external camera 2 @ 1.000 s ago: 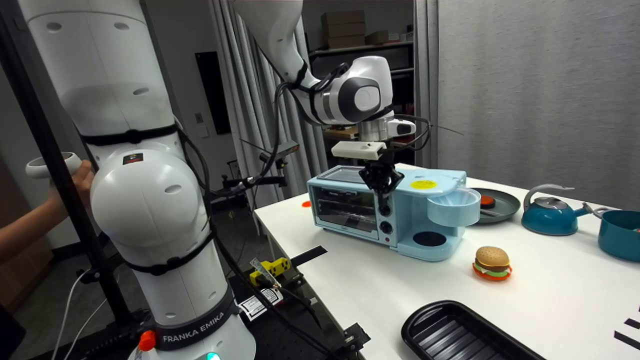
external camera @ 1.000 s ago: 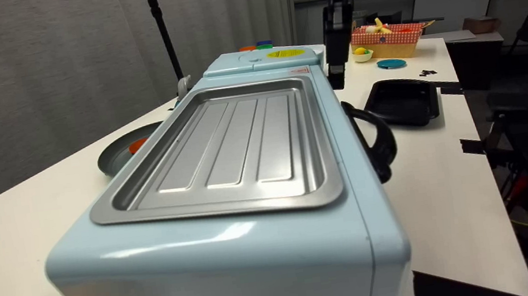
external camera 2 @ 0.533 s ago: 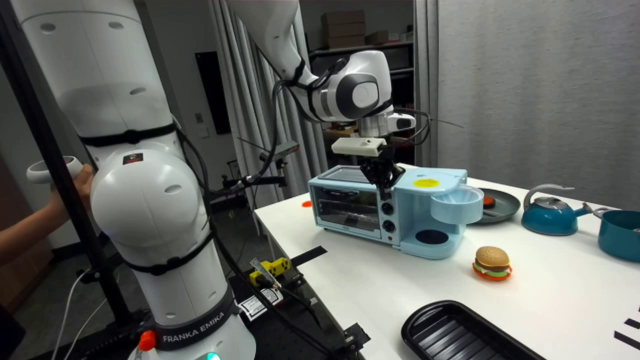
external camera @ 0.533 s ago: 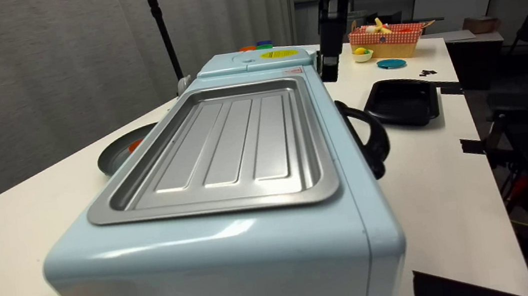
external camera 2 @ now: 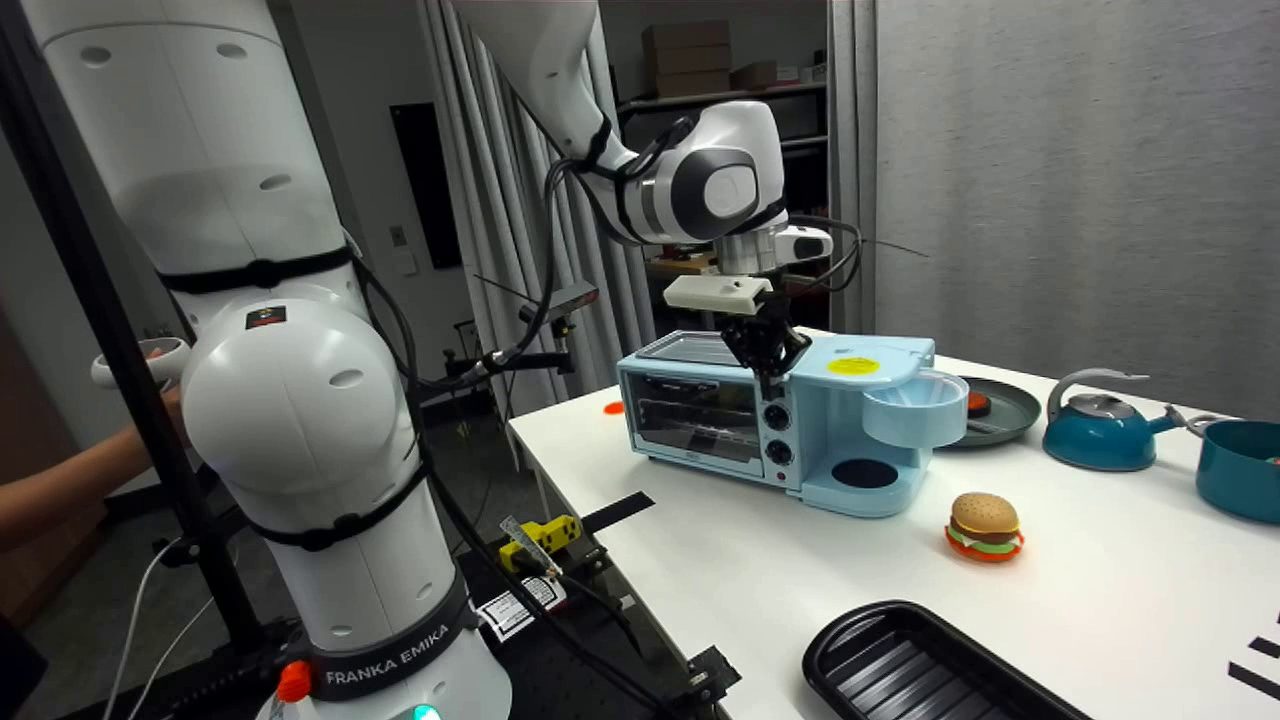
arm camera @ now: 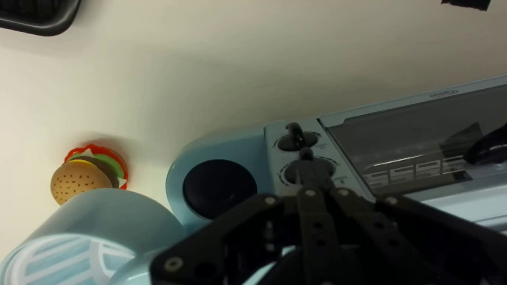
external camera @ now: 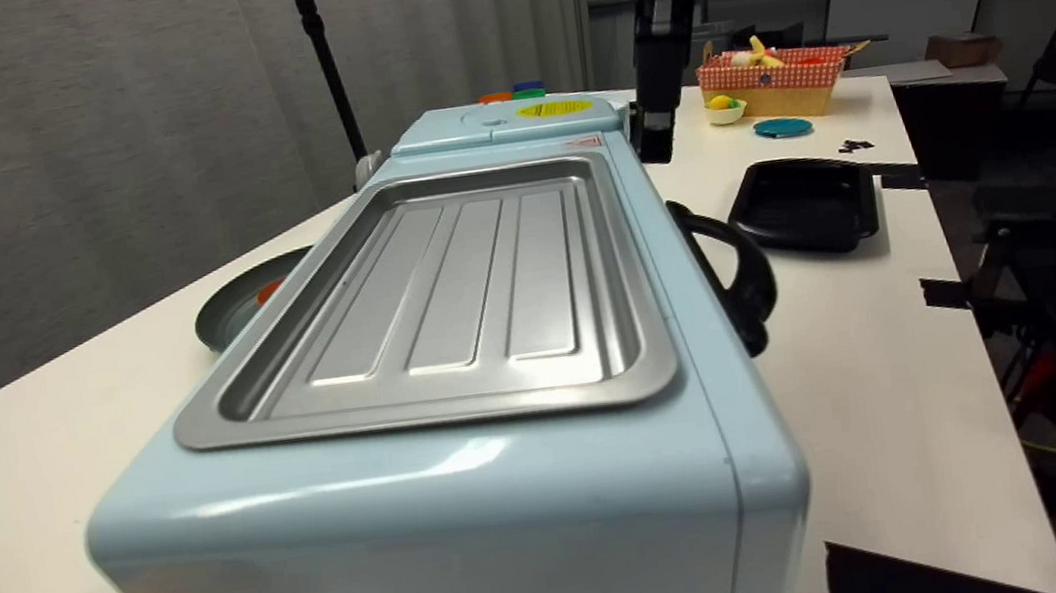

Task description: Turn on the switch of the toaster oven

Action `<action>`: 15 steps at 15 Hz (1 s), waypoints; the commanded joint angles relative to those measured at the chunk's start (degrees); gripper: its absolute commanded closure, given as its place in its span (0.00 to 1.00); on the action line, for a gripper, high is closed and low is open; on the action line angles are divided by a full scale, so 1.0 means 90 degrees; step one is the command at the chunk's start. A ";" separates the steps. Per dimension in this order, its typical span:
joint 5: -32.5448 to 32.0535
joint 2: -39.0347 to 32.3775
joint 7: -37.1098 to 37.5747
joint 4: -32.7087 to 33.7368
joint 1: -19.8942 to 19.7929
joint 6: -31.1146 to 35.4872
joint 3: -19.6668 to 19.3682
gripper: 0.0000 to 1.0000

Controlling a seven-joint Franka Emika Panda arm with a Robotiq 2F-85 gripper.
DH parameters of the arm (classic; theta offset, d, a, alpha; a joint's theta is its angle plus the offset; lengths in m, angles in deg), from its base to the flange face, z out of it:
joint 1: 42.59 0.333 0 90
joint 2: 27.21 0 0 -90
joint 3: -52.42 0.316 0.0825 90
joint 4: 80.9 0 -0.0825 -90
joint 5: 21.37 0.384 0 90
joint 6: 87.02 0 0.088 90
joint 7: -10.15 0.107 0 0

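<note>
The pale-blue toaster oven [external camera: 410, 487] with its ribbed silver tray [external camera: 487, 286] shows in both exterior views, front face in this exterior view [external camera 2: 820, 412]. Its front panel has an upper black knob [external camera 2: 775, 416] and a lower black knob [external camera 2: 779, 453]. In the wrist view the upper knob [arm camera: 292, 173] is partly hidden behind my fingertips, and the lower knob [arm camera: 287, 143] lies beyond. My gripper [arm camera: 315, 176] points down with its fingers together, right at the upper knob; it also shows in both exterior views [external camera: 658, 145] [external camera 2: 770, 385]. I cannot tell whether the knob's ridge is between the fingers.
The oven's black door handle [external camera: 754, 289] sticks out in front. A clear blue cup [external camera 2: 912, 412] hangs beside the knobs. A toy burger [external camera 2: 985, 525], a black pan [external camera 2: 930, 665], a teal kettle [external camera 2: 1105, 435] and a teal pot [external camera 2: 1240, 470] stand on the table.
Over the last second my gripper has moved slightly toward the oven front, and the oven has shifted slightly backward. In the last half second both have hardly moved.
</note>
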 commanded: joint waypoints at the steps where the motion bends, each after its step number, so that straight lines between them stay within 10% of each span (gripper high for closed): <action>1: -0.0163 -0.0072 0.0142 -0.0049 0.0041 0.0541 -0.0084 1.00; 15: -0.0295 0.0345 0.0228 -0.0326 0.0031 0.0718 -0.0184 1.00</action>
